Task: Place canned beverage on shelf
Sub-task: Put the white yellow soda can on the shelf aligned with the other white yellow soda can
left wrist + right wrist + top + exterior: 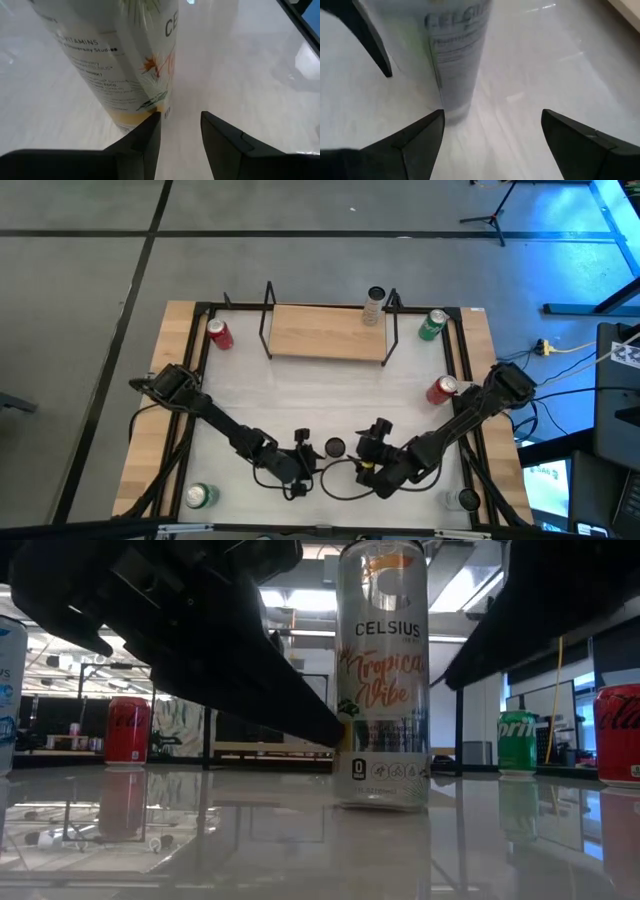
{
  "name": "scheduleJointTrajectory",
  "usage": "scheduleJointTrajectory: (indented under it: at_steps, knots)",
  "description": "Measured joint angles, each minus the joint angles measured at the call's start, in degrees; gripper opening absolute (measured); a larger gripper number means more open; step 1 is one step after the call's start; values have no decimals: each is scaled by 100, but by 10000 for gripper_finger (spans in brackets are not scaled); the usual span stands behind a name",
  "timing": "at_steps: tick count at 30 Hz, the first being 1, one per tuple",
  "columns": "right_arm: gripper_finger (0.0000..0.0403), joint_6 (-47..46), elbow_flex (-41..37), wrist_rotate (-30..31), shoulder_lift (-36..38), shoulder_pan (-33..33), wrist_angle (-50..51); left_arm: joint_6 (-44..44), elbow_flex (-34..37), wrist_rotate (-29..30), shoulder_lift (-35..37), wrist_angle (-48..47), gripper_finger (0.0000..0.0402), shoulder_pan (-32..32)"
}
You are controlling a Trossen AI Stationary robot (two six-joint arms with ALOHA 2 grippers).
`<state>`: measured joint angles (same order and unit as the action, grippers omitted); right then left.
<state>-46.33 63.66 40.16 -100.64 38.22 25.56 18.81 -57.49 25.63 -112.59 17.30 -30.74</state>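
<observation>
A tall white Celsius can [380, 675] stands upright on its base on the white tabletop, near the front middle [334, 447]. My left gripper [308, 448] is just left of it, slanting down, narrowly open [180, 115], with the can [120, 60] outside the gap, beside one finger. My right gripper [368, 445] is just right of the can, wide open [492, 112], and the can [455, 55] stands ahead of it, near one fingertip. The shelf [325, 330] stands at the table's far side with a pale can [375, 305] at its right end. My left gripper has one fingertip [152, 120] right at the can's lower wall [142, 107], near the base, coming slanting down from the table's left. I cannot tell whether it touches. The can stands upright on the table, outside the gap between the fingers.
Other cans stand around the table: red [218, 333] at the far left, green [432, 325] at the far right, red [443, 388] at the right, green [200, 496] at the near left, and a pale one [462, 500] at the near right. Black frame rails line the table's sides.
</observation>
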Motion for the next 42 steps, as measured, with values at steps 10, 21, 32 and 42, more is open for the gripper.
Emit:
scheduleJointTrajectory:
  at_steps: [10,21,32,42]
  knots:
    - [328,11,4,424,272,673,-724,59,0,590,915,-1353,131,-744]
    - [328,773,4,2558,-374,804,-2643,356,0,2060,1149,-1767,131,-1703]
    - [328,1672,4,2859,-548,461,-3817,359,0,1997,1149,-1774,131,-1677]
    - [328,1632,29,1893,-722,36,-4010,363,0,1995,1149,-1779,131,-1679]
